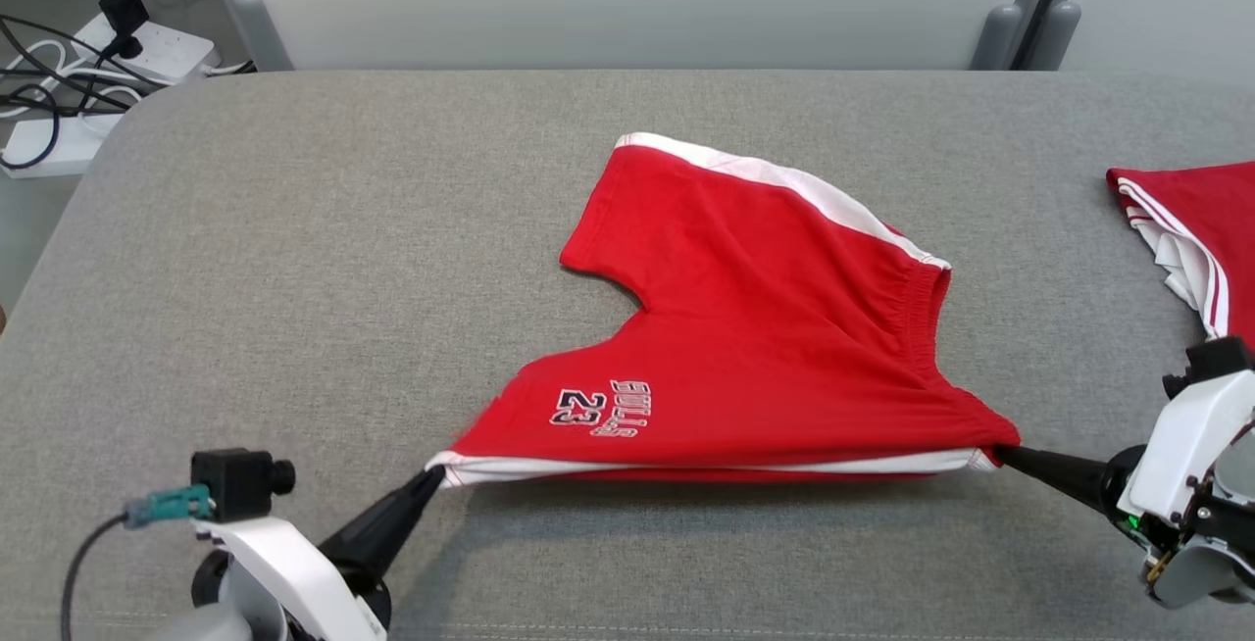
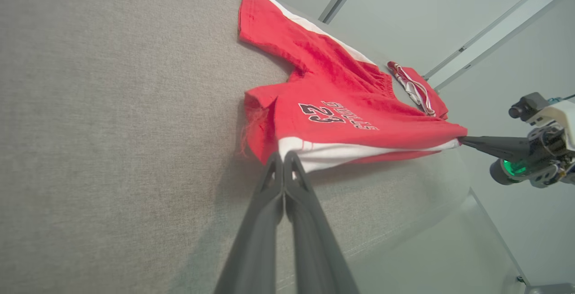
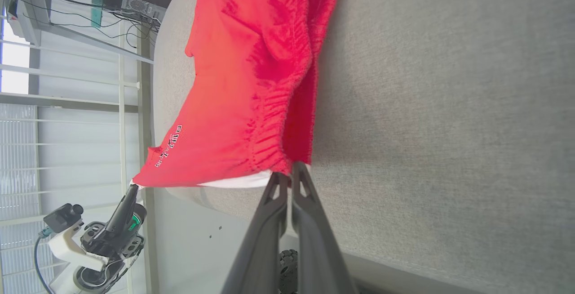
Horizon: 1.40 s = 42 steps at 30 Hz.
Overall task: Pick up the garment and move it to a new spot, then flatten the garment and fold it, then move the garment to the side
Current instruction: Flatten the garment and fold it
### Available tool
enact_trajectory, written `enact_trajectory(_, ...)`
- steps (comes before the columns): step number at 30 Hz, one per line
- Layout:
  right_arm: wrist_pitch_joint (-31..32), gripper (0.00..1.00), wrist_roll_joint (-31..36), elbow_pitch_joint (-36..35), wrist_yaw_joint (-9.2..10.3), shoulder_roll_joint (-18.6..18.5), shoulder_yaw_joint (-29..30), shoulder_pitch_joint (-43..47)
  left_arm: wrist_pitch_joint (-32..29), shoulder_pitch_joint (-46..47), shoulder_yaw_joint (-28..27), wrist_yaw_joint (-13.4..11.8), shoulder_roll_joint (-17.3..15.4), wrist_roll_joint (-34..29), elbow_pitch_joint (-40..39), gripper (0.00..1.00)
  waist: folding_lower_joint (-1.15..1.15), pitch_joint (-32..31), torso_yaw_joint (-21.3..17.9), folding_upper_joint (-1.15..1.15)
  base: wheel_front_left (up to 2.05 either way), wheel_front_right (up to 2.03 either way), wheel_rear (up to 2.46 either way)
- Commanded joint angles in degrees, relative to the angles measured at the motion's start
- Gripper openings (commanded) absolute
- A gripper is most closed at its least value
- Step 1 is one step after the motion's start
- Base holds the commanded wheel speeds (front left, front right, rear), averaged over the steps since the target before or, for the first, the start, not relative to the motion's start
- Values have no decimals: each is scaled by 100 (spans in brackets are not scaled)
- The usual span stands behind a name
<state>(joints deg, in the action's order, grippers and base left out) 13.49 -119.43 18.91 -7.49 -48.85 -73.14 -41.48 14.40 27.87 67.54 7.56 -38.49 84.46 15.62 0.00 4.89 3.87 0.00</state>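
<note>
As the garment (image 1: 765, 347) stretches between them, left hand (image 1: 434, 476) pinching one corner, right hand (image 1: 1000, 455) apparently the other.

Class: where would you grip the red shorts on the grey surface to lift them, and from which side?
Take the red shorts at both ends of the near white-striped edge, hem corner and waistband corner, coming low from the robot's side. The left gripper and right gripper pinch there, and the edge spans straight between them.

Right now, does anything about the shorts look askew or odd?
The red Bulls shorts lie skewed, near edge stretched between the left gripper and right gripper, far leg splayed. A second red garment sits folded at the right edge of the table.
</note>
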Motion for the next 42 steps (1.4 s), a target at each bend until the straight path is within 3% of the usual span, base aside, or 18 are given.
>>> enact_trajectory(1,-123,0,29,-11,0,-215,38,213,60,35,-293,-8,-196,-91,29,0,0,-22,-3,0,0,0,0)
enact_trajectory(6,-310,0,162,104,0,-151,30,393,60,-243,-595,-8,67,-414,354,0,0,-58,21,0,0,0,0)
enact_trajectory(7,-363,20,202,145,0,-126,29,421,60,-282,-671,-8,115,-488,420,0,0,-57,28,0,0,0,0)
enact_trajectory(8,-407,73,231,179,0,-95,27,447,60,-308,-738,-8,153,-592,484,20,0,-51,34,0,0,0,0)
enact_trajectory(9,-433,100,254,209,0,-65,26,472,60,-337,-781,-8,191,-690,535,74,0,-48,37,0,0,0,0)
enact_trajectory(10,-430,100,289,235,0,-48,23,495,60,-371,-807,-8,229,-747,565,100,0,-47,40,0,0,0,0)
enact_trajectory(18,-704,100,514,224,0,-199,139,527,60,-469,-1014,-8,255,-1084,695,100,0,-89,59,0,0,0,0)
enact_trajectory(27,-1422,100,951,-145,0,-440,439,579,60,-602,-1693,-8,384,-1638,573,100,0,-175,26,0,0,0,0)
enact_trajectory(32,-2551,100,1796,227,0,-467,581,443,60,-743,-2465,-8,603,-2303,530,100,0,-214,7,0,0,0,0)
enact_trajectory(35,-2825,100,2325,609,0,-284,852,382,60,-954,-3126,-8,846,-2852,489,100,0,-240,-13,0,0,0,0)
enact_trajectory(36,-2838,100,2532,751,0,-199,1073,363,60,-1033,-3320,-8,927,-3044,468,100,0,-248,-23,0,0,0,0)
enact_trajectory(37,-2844,100,3048,1022,0,53,1759,430,60,-1217,-3691,-8,1115,-3358,408,100,0,-273,-43,0,0,0,0)
enact_trajectory(42,-2847,100,4782,1235,0,738,3504,1041,60,-1583,-4417,-8,1484,-4061,270,100,0,-354,-69,0,0,0,0)
